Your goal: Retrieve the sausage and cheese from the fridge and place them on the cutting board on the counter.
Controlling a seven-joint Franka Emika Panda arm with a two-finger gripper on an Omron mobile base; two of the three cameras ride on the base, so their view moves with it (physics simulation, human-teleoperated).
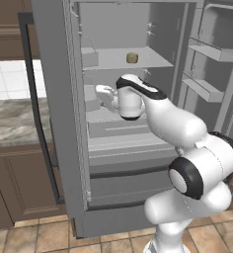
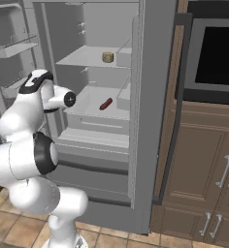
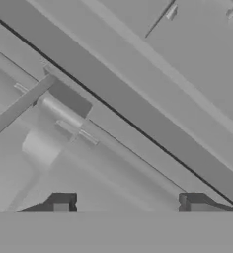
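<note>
Fridge (image 2: 150,72) interior, doors open — sausage (image 2: 106,104) on middle shelf, one below the cheese (image 2: 107,57), long axis diagonal to shelf front. Gripper (image 3: 128,203) at that shelf, fingertips apart with nothing between — sausage probably off to the right, can't confirm offset.

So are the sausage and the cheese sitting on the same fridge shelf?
No, in the right base view the cheese sits on the upper shelf, and the sausage lies on the shelf below it.
</note>
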